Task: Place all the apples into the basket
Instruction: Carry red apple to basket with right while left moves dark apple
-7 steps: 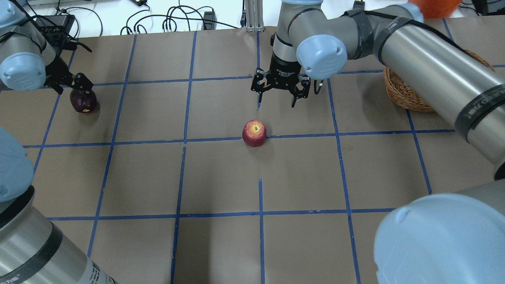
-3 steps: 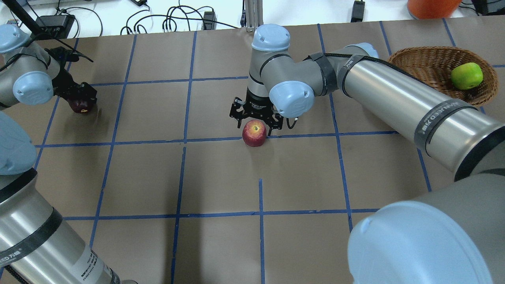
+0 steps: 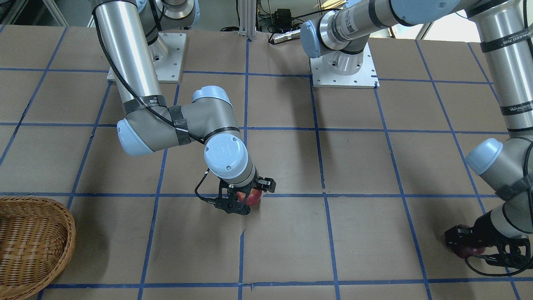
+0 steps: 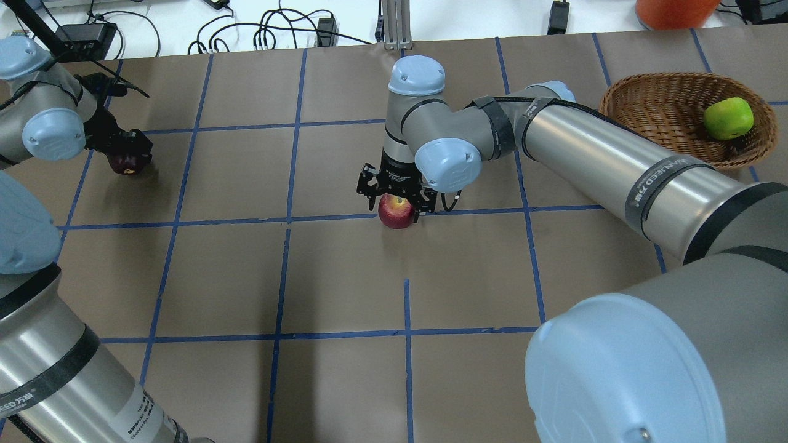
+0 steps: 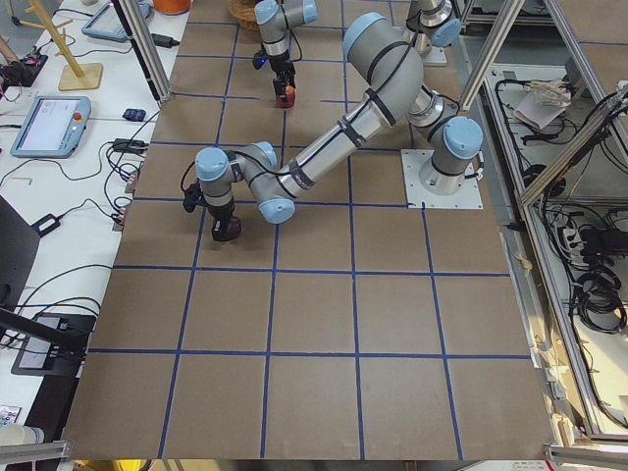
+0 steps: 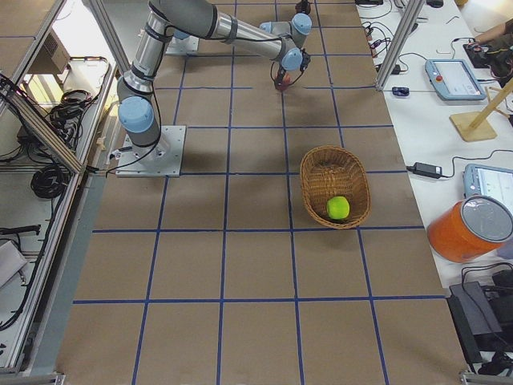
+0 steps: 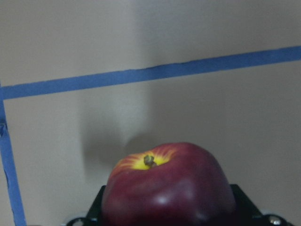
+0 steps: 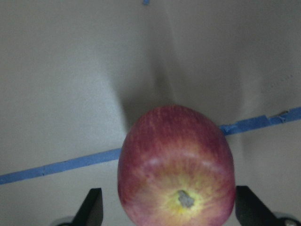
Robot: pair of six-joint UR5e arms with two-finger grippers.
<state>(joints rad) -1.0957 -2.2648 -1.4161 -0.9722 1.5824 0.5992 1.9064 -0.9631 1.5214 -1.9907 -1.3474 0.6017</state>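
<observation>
The red apple (image 4: 397,212) with a yellowish stem end sits on a blue tape line at the table's middle. My right gripper (image 4: 397,204) is down over it, open, one finger (image 8: 91,209) on each side with gaps. The dark maroon apple (image 4: 125,162) is at the far left. My left gripper (image 4: 126,155) is shut on it, and its fingers (image 7: 96,209) lie flush against the apple's sides (image 7: 169,188). The yellow-green apple (image 4: 728,118) lies in the woven wicker basket (image 4: 659,101) at the far right.
An orange container (image 4: 676,11) stands behind the basket off the table's far edge. Cables and power bricks (image 4: 271,34) lie along the far edge. The arm base plates (image 3: 343,68) are at the robot's side. Blue tape (image 4: 286,218) forms a grid across the brown table.
My right arm swung left and down from above the table's middle onto the red apple, uncovering the basket. My left gripper came down around the maroon apple and closed on it.
</observation>
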